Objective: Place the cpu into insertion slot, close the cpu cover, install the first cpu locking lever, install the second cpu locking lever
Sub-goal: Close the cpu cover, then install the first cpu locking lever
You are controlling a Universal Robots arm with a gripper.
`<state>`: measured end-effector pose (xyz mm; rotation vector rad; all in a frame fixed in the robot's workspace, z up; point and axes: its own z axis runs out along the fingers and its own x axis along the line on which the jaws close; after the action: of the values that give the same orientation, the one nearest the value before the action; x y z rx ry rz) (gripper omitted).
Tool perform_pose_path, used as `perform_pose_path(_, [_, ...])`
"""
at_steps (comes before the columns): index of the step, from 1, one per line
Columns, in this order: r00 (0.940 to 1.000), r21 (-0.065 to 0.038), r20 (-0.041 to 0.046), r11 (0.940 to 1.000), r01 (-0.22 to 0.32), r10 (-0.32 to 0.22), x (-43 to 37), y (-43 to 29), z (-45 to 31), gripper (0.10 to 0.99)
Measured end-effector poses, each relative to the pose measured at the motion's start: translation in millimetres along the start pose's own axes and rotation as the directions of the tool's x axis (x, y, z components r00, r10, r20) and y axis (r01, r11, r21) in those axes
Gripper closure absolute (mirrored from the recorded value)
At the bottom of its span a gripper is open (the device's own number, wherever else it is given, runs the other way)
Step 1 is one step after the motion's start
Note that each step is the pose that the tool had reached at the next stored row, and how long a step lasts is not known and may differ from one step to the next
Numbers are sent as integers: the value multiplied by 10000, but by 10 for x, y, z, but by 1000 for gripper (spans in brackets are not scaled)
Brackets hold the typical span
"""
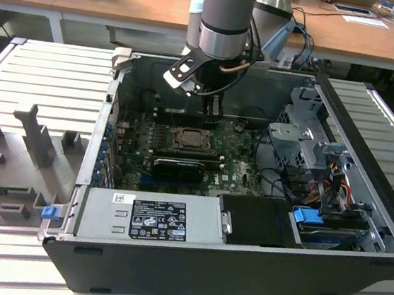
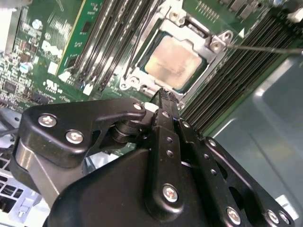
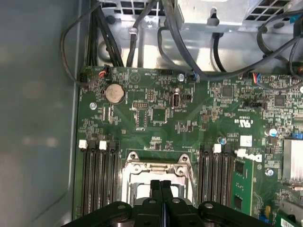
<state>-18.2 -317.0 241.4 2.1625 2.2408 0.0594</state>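
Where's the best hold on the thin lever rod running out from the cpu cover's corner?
Probably the locking lever on its free straight stretch, away from the cpu cover, coming from above and closing across it: the rod is thin, bare, and seems raised over the memory slots.

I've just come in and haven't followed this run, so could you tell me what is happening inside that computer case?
A robot arm reaches down into the open computer case, its tool shut, with nothing seen in it, poised at the edge of the insertion slot. In the second wrist view the cpu already lies in the slot with the cpu cover down around it. A thin locking lever sticks out from one corner; whether it is latched cannot be told.
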Motion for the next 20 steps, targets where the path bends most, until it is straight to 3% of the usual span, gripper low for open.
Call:
perform_pose_path(12, [10000,0,0,10000,-1,1,7,-212,-9,980])
perform_pose_path(20, [10000,0,0,10000,0,0,9,-244,-38,980])
